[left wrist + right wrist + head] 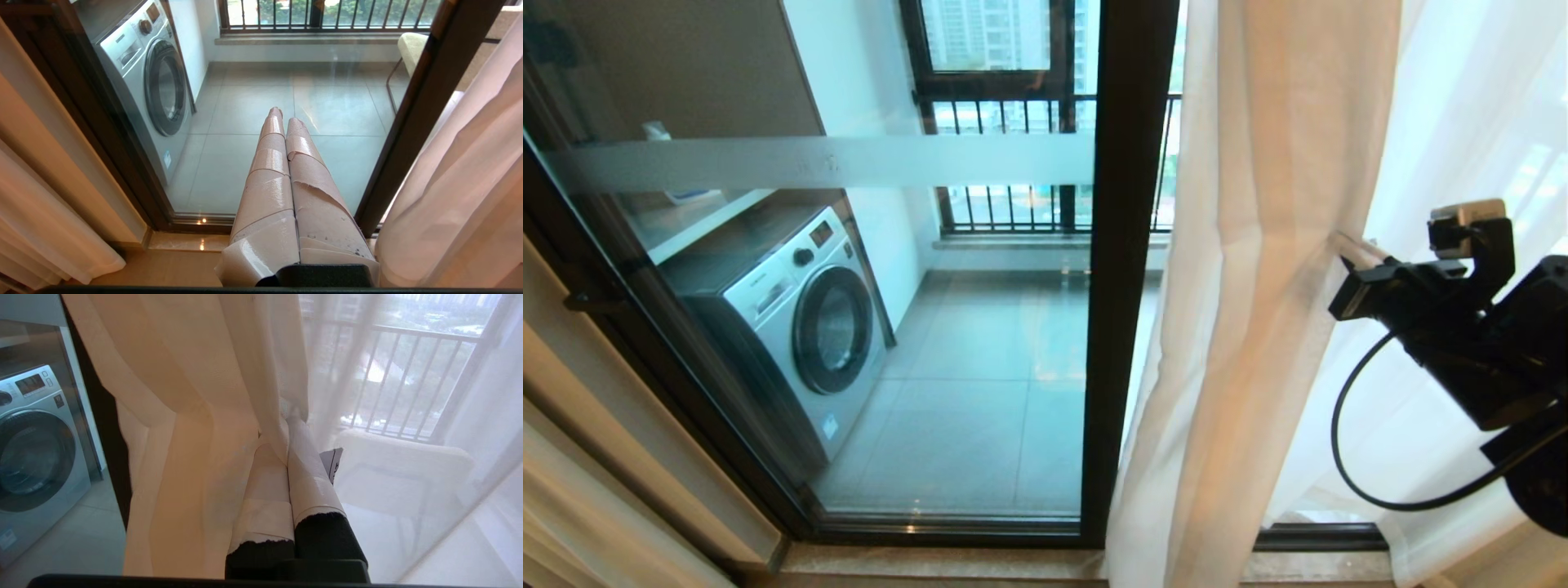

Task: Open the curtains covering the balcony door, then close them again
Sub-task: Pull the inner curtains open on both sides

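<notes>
The balcony door (1129,245) has a dark frame and a glass pane with a frosted band (825,161); the pane stands uncovered. The sheer white curtains (1258,286) hang gathered in folds to the right of the frame post. My right gripper (1343,245) reaches in from the right at mid height, shut on a fold of the curtains. The right wrist view shows that fold of curtains (196,416) pinched between the taped fingers of the right gripper (288,418). My left gripper (284,116) is shut on nothing and points low at the glass, left of the curtains (457,183).
A washing machine (800,318) stands on the balcony at the left behind the glass. A black railing (1013,114) runs along the far window. A pale chair (404,457) shows through the sheer fabric. Thicker beige drapes (41,228) hang at the far left. A stone sill (931,563) runs under the door.
</notes>
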Tool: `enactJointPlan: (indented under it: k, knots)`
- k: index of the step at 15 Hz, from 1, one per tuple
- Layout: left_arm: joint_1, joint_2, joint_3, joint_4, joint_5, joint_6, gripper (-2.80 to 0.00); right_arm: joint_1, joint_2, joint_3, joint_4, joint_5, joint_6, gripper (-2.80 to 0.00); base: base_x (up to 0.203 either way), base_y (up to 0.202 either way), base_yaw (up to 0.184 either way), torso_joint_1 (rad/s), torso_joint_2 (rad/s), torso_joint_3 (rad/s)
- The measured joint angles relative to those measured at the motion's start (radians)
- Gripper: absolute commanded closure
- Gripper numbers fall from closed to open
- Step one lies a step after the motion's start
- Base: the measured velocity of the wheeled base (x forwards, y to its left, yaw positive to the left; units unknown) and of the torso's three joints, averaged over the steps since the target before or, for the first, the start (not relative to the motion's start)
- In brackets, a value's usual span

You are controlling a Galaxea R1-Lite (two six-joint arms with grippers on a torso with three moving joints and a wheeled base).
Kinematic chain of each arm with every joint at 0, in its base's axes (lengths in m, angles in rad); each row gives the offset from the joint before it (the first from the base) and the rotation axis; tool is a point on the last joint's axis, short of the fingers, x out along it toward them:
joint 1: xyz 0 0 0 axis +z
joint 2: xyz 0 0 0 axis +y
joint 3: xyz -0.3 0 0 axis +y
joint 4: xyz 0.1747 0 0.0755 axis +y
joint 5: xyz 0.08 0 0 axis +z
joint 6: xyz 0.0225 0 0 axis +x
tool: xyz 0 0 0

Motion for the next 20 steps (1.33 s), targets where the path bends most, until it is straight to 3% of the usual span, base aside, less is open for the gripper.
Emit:
enactJointPlan:
  k: [20]
  knots:
    - [0.000, 0.000, 0.000, 0.000, 0.000, 0.001, 0.00, 0.000, 0.002, -0.016, 0.000, 0.000, 0.002, 0.00, 0.000, -0.189, 0.002, 0.002, 0.00, 0.002]
